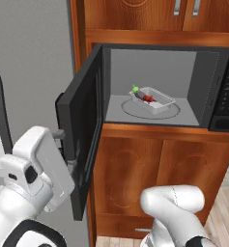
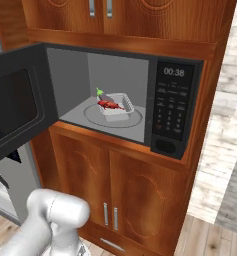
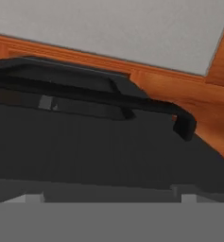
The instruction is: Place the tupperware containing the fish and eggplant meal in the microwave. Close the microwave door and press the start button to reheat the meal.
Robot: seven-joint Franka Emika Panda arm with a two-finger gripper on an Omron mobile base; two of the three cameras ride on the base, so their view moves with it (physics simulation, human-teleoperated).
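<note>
left of the microwave [image 1: 154,87], its microwave door [image 1: 82,140]: rigid, hinged, probably light; push outer face near bar handle [image 3: 108,97]; my fingers wide, empty.

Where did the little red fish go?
The fish lies in the clear tupperware beside the eggplant, on the round turntable inside the open microwave, left of its button panel.

We see the tupperware [image 1: 154,100]: clear shallow tray, flat on the grey cavity's turntable ring | red fish [image 2: 109,104] and eggplant, green stem up [image 1: 135,89], lie inside it | microwave [image 2: 175,107]: black | microwave door [image 1: 82,140]: swung wide open leftward, bar handle [image 3: 99,94] outside.
</note>
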